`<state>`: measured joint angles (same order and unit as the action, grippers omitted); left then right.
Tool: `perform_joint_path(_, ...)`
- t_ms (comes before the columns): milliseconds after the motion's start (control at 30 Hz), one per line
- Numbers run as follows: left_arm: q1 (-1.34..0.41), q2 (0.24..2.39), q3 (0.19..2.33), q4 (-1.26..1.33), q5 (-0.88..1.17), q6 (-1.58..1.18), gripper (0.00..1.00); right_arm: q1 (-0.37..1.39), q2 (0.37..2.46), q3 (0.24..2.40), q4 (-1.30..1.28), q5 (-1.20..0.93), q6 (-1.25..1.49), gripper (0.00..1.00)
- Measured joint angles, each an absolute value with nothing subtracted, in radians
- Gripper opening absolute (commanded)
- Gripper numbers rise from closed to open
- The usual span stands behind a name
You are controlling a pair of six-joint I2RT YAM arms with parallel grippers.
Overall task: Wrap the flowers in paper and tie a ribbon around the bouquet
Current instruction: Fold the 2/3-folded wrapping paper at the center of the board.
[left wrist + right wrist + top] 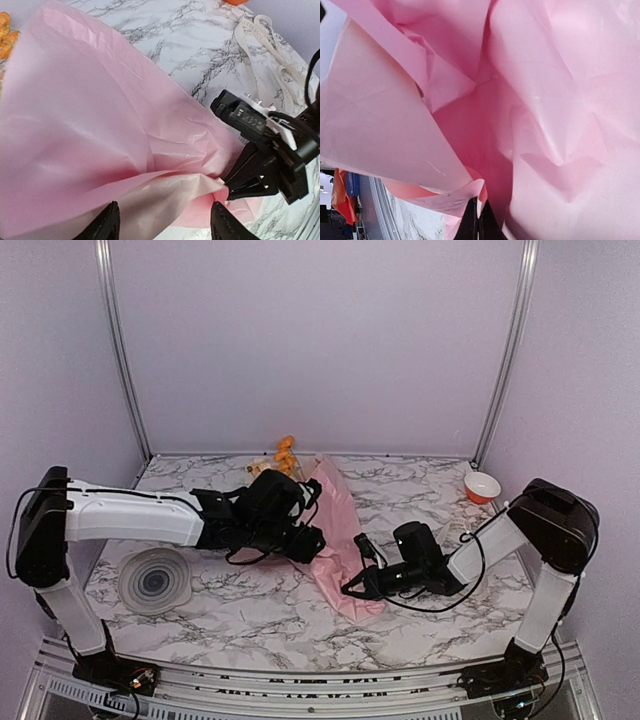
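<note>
From above, the bouquet point(335, 530) lies on the bench point(420, 490) with its long axis running from 11 o'clock, where the orange flowers point(285, 455) show, down to a narrow end at 5 o'clock. The left pincer point(310, 542) sits against its 9 o'clock flank. The right pincer point(352, 590) meets the narrow end.

In the left wrist view, the left pincer's fingers stand wide apart at the bottom edge, open, with pink paper point(90, 100) lying loose between them. At 3 o'clock the right pincer pinches a folded corner of the sheet. The ribbon point(260, 45) lies bunched on the bench at 1 o'clock, beyond the right pincer and clear of the paper.

The right wrist view shows that pincer's fingers pressed together on a paper fold, and pink fills the frame.

The ribbon looks nearer the right arm, yet only the left is free to fetch it.
</note>
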<state>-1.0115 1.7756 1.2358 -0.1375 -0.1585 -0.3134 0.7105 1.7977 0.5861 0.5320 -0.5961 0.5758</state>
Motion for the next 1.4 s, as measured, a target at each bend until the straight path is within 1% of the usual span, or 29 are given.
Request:
perform_joint_path(100,-0.982,1.626,1.143,-0.139,-0.158,-0.362,0.66,0.707,1.814,0.580,0.567,-0.607,0.604,0.00)
perform_joint_path(200,-0.912,1.478,0.999,-0.120,-0.167,-0.456,0.67,0.703,1.816,0.571,0.591,-0.612,0.621,0.00)
perform_joint_path(300,-0.833,1.396,0.834,-0.082,-0.177,-0.553,0.71,0.702,1.816,0.569,0.598,-0.616,0.628,0.00)
perform_joint_path(433,-0.722,1.351,0.603,0.013,-0.163,-0.681,0.74,0.701,1.823,0.569,0.604,-0.619,0.633,0.00)
perform_joint_path(533,-0.679,1.360,0.558,0.057,-0.141,-0.727,0.79,0.701,1.825,0.569,0.606,-0.620,0.633,0.00)
perform_joint_path(633,-0.652,1.404,0.560,0.155,-0.101,-0.758,0.81,0.701,1.825,0.569,0.606,-0.620,0.633,0.00)
perform_joint_path(833,-0.603,1.547,0.524,0.458,0.050,-0.867,0.80,0.701,1.825,0.569,0.606,-0.619,0.632,0.00)
perform_joint_path(1033,-0.597,1.600,0.488,0.652,0.155,-0.945,0.81,0.701,1.825,0.568,0.609,-0.619,0.632,0.00)
perform_joint_path(1167,-0.597,1.615,0.473,0.781,0.194,-0.980,0.82,0.701,1.825,0.568,0.608,-0.619,0.632,0.00)
perform_joint_path(1267,-0.591,1.654,0.453,0.872,0.213,-1.011,0.86,0.701,1.825,0.568,0.606,-0.619,0.630,0.00)
perform_joint_path(1400,-0.563,1.662,0.389,0.894,0.189,-1.020,0.90,0.700,1.817,0.568,0.591,-0.616,0.624,0.00)
